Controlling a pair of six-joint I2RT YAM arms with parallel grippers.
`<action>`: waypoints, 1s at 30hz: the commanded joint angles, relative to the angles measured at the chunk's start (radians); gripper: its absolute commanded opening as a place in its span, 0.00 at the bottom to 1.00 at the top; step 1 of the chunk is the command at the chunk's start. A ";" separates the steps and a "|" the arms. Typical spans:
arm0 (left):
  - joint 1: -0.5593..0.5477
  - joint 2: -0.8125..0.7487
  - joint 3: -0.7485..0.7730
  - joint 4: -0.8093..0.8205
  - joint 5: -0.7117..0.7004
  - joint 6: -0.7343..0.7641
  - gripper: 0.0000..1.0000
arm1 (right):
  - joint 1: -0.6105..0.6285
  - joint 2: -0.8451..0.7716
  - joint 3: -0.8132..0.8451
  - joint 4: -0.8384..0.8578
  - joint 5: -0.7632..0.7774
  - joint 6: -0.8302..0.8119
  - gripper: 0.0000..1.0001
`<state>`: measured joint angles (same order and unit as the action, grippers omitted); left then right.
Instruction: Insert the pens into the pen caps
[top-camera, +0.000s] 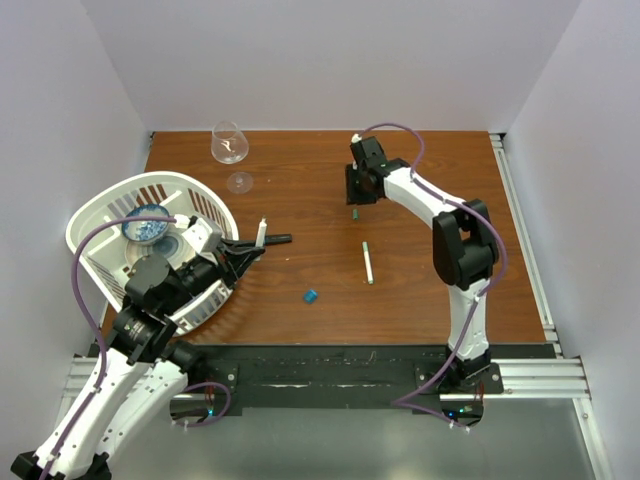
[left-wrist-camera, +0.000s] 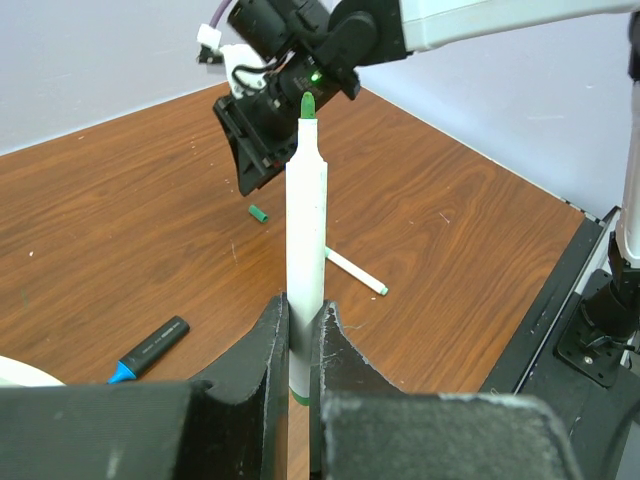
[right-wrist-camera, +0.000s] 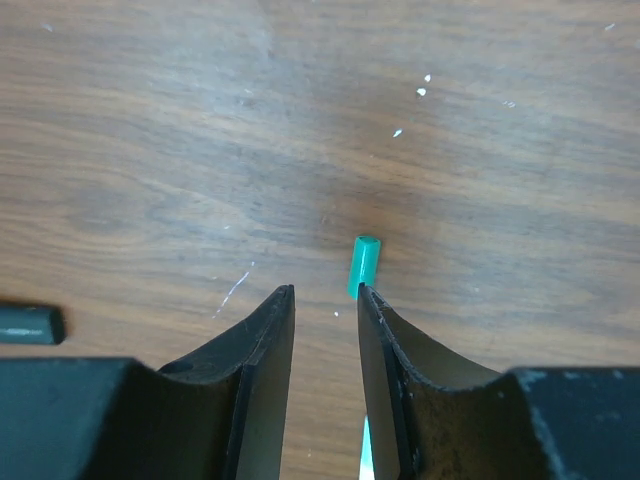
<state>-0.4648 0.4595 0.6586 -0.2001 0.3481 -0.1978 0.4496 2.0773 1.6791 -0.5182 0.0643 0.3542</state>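
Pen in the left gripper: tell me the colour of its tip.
The pen has a green tip on a white barrel; the left wrist view shows it best.

Bright, even overhead light on all my feeds.
Shadows under both arms are faint and soft. Ahead of the right gripper (right-wrist-camera: 325, 292) I see a pale sheen on the table (right-wrist-camera: 150, 120). The fingers (left-wrist-camera: 260, 370) of the left gripper (left-wrist-camera: 302, 312) nearest my lens look dark and blurred, and the wood beyond them is sharp.
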 joint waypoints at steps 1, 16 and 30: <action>0.005 -0.008 0.001 0.028 0.005 0.009 0.00 | 0.012 0.053 0.054 -0.062 0.072 -0.011 0.35; 0.005 0.001 0.001 0.033 0.012 0.009 0.00 | 0.044 0.159 0.100 -0.080 0.121 -0.041 0.33; 0.005 0.002 -0.001 0.030 0.006 0.006 0.00 | 0.051 0.211 0.110 -0.088 0.144 -0.092 0.24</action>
<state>-0.4648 0.4591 0.6586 -0.2001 0.3492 -0.1978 0.4946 2.2414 1.7725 -0.6094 0.1932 0.2916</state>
